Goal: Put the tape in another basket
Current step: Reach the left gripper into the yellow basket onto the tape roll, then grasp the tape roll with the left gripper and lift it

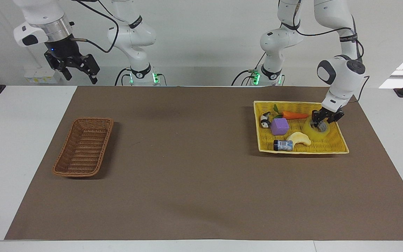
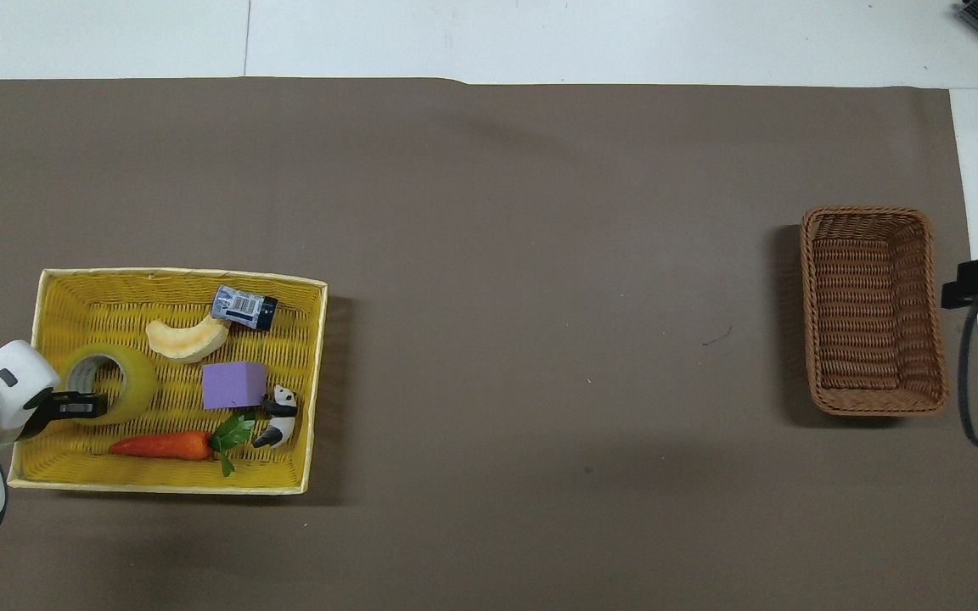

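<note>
Facing view shows you the left gripper (image 1: 322,121) down on the tape (image 1: 316,129), its fingers narrowed across the roll's wall nearest the robots, still closing, not yet gripping it. The tape lies flat in the yellow tray (image 1: 338,148) at the left arm's end. The brown basket (image 1: 84,147) sits well apart at the right arm's end, below the wide-open, waiting right gripper (image 1: 79,71), so you face a long carry along the table.

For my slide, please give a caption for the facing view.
Left gripper down at the tape in the yellow tray; brown basket waits empty.
</note>
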Tool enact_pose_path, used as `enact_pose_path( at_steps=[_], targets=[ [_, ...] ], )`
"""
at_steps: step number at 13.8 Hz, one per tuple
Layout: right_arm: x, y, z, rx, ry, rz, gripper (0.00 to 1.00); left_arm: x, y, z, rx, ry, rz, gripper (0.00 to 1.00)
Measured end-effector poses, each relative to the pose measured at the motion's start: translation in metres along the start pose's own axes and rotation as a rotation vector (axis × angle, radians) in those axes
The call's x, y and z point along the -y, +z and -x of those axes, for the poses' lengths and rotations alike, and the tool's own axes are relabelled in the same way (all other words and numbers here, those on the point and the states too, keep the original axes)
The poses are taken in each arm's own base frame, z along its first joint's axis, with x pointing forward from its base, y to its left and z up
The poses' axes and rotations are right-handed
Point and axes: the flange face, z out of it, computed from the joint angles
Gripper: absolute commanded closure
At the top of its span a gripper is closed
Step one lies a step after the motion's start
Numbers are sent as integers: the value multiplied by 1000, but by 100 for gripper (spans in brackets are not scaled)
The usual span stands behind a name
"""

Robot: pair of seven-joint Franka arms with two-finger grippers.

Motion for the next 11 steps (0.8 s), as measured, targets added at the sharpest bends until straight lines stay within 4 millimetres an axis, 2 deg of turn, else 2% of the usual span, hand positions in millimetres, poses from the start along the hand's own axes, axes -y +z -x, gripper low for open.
enact_pose_path(
  at_steps=[6,8,11],
  targets=[
    [0,0,0,0,0,0,0,2,-9,-7,22,-7,7,100],
    [0,0,0,0,0,0,0,7,-31,-24,43,-5,13,100],
    [0,0,0,0,0,0,0,11,-88,-61,36,-13,9,100]
  ],
)
